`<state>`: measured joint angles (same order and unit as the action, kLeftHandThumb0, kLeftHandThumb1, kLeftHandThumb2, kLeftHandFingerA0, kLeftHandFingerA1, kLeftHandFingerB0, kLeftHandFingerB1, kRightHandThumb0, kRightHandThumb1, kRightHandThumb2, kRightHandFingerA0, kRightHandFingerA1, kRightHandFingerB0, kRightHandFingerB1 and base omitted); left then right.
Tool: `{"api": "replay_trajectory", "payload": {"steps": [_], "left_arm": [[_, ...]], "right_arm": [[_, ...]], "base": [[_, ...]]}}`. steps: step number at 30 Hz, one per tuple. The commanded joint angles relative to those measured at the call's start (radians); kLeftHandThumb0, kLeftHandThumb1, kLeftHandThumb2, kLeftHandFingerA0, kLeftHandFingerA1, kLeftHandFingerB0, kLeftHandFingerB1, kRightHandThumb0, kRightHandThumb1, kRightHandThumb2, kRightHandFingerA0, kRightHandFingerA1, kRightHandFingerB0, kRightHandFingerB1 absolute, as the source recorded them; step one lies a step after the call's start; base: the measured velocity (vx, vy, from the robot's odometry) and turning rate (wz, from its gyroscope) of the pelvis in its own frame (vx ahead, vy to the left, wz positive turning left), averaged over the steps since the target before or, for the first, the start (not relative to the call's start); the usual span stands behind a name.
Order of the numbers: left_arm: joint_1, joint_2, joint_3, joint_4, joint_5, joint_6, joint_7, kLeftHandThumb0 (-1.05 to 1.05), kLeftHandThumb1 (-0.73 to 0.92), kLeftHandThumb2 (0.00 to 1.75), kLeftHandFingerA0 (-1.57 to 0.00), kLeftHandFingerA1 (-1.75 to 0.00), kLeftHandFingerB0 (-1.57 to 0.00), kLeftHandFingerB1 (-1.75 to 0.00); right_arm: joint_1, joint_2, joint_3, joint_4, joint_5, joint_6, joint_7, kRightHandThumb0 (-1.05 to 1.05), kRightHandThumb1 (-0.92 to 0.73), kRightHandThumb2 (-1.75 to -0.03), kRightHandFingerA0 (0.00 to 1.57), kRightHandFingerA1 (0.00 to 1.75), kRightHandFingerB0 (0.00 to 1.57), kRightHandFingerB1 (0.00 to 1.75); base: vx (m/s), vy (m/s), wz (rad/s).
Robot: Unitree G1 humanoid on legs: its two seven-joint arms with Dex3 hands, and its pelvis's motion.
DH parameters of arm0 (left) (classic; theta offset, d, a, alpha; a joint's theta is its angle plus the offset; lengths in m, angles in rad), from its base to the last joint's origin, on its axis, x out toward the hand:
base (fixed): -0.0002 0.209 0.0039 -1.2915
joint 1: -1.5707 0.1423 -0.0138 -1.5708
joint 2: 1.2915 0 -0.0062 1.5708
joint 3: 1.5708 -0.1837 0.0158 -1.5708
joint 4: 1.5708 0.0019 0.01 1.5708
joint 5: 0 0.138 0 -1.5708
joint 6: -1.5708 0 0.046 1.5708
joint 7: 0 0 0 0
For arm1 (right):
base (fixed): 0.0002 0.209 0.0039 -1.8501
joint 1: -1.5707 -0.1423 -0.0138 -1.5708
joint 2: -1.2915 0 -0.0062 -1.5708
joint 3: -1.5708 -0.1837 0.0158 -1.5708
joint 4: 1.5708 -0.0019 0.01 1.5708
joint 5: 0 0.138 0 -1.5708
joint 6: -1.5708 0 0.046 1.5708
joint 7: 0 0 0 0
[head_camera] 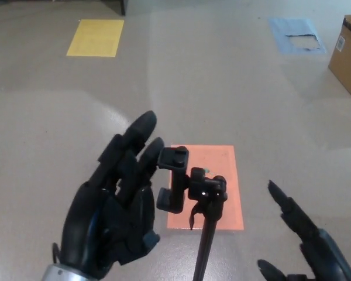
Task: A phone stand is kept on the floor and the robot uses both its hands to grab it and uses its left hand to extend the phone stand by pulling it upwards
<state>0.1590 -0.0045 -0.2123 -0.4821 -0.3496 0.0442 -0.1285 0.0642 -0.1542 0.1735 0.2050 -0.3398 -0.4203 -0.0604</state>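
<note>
black left hand (114, 216) and right hand (307, 234), fingers spread wide, flank the slim black phone stand (190, 187); reach step, clasping the pole comes next.

Single view only, taken from robot head, tilted down and forward toward floor (234, 88). Phone stand (190, 187) seen close, from above, in lower centre. Left hand (114, 216) enters at lower left, right hand (307, 240) at lower right, both very near lens. Cardboard box (348, 55) cut by far right edge.
</note>
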Motion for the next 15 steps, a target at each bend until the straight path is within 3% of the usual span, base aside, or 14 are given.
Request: {"api": "replay_trajectory", "payload": {"steps": [1, 5, 10, 11, 15], "left_arm": [[0.001, -0.013, -0.077, -0.060, -0.178, 0.299, 0.024, -0.92, 0.75, 1.13, 0.00, -0.08, 0.00, -0.12], [-0.005, -0.018, -0.091, -0.042, -0.175, 0.301, 0.014, -0.96, 0.78, 1.14, 0.00, -0.05, 0.00, -0.09], [0.008, -0.021, -0.099, -0.038, -0.180, 0.308, 0.017, -0.90, 0.75, 1.14, 0.00, -0.10, 0.00, -0.14], [0.015, -0.035, -0.105, -0.024, -0.190, 0.321, 0.028, -0.96, 0.78, 1.13, 0.00, -0.05, 0.00, -0.09], [0.013, -0.056, -0.096, 0.009, -0.197, 0.327, 0.028, -0.98, 0.78, 1.13, 0.00, -0.03, 0.00, -0.06]], "right_arm": [[-0.116, 0.037, 0.053, 0.091, -0.082, 0.170, 0.005, -1.00, -0.57, -1.04, 0.00, 0.07, 0.00, 0.00], [-0.150, 0.047, 0.069, 0.119, -0.106, 0.190, -0.014, -0.98, -0.58, -0.99, 0.03, 0.16, 0.00, 0.00], [-0.156, 0.052, 0.091, 0.131, -0.112, 0.197, -0.016, -0.99, -0.59, -0.98, 0.02, 0.15, 0.00, 0.00], [-0.160, 0.056, 0.097, 0.146, -0.097, 0.174, -0.008, -0.99, -0.57, -1.00, 0.02, 0.07, 0.00, 0.00], [-0.169, 0.060, 0.106, 0.148, -0.085, 0.177, 0.000, -0.97, -0.56, -0.96, 0.01, 0.06, 0.00, 0.00]], "base": [[0.00, 0.000, 0.00], [0.00, 0.000, 0.00], [0.00, 0.000, 0.00], [0.00, 0.000, 0.00], [0.00, 0.000, 0.00]]}}
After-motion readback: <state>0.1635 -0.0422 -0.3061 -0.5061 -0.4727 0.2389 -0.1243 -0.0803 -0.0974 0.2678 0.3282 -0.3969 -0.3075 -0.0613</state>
